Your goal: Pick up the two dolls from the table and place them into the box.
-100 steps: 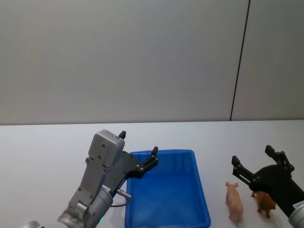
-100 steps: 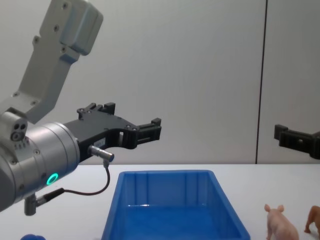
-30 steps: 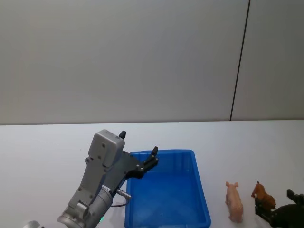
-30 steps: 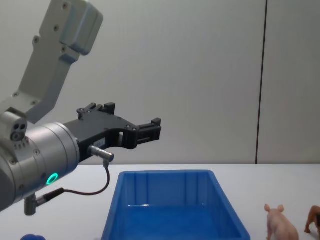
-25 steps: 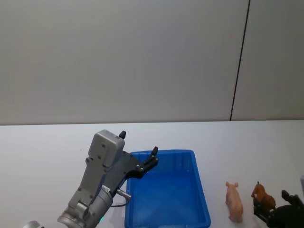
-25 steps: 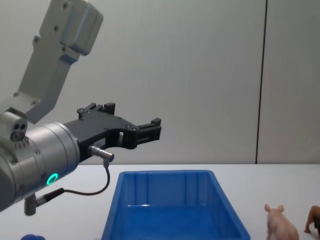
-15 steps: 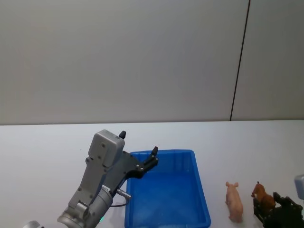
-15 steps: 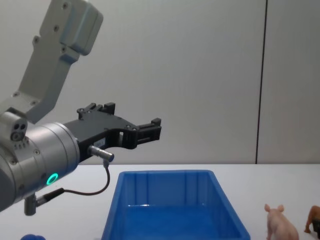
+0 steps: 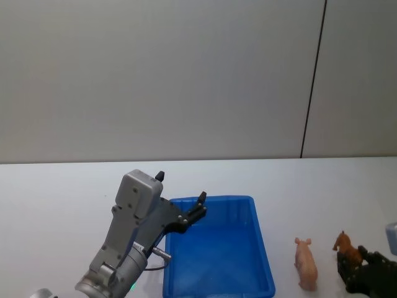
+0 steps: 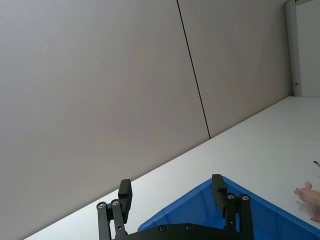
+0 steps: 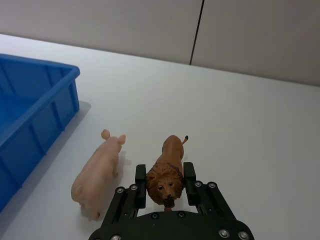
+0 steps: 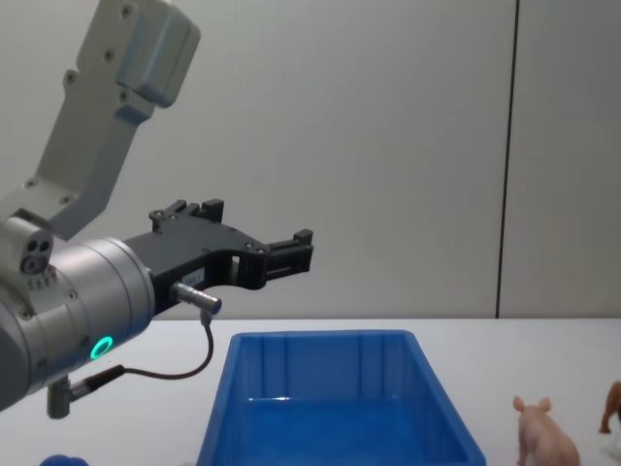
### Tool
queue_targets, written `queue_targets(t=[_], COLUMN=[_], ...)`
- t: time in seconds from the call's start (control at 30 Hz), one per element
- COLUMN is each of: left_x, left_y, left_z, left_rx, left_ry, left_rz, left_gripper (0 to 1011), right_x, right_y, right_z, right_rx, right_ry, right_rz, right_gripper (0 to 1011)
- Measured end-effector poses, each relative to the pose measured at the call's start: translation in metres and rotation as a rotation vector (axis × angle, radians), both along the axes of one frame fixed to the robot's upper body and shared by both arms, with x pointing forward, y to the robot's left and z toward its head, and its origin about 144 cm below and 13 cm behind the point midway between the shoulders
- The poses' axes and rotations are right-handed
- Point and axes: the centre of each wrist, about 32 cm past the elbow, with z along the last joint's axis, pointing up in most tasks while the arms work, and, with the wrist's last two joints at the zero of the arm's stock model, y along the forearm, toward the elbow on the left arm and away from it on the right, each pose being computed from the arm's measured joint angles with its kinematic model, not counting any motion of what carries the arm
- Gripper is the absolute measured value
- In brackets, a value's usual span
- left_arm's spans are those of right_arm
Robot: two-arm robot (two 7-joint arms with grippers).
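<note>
1. White table (image 9: 56,198) in front of a plain grey wall (image 9: 155,74); a dark vertical seam (image 9: 313,81) runs down the wall right of centre.
2. Blue box (image 9: 231,210) sits on the table around the middle, open top, nothing inside.
3. Pink pig (image 9: 306,264) stands on the table just right of the box, not touching it, ears toward the far wall.
4. Brown lion (image 9: 347,247) is just right of the pig, a small gap between them, face toward the robot and thin tail toward the wall.
5. Right gripper (image 11: 165,174) is low at the table's near right, clamped on the lion: its black fingers (image 11: 140,175) press both sides of the mane and shoulders.
6. The lion's feet may be just off the surface, hard to say from these angles.
7. Left gripper (image 10: 171,187) hangs in the air over the near-left part of the box, well above the rim, fingers spread apart and holding nothing.
8. Small rounded blue object (image 12: 60,459) at the table's near left edge in the chest view, mostly cut off.
</note>
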Motion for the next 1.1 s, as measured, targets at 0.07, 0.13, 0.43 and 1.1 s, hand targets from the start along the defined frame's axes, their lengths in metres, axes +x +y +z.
queue_targets(t=[0.07,0.13,0.43,1.1], left_x=[0.0,0.0,0.0,0.0], left_y=[0.0,0.0,0.0,0.0], left_z=[0.0,0.0,0.0,0.0], left_rx=[0.0,0.0,0.0,0.0], left_ry=[0.0,0.0,0.0,0.0], left_rz=[0.0,0.0,0.0,0.0], left_gripper=[1001,1001,1001,1001], right_x=[-0.001,-0.001,0.001,0.02], right_y=[0.001,0.002,0.008,0.035], right_z=[0.004,0.008,0.026,0.044], right_rx=[-0.004,-0.006,0.011,0.122], right_ry=[-0.016,-0.032,-0.118,-0.198], right_rz=[-0.002,-0.001,0.046,0.294], right_gripper=[423,423,423,423])
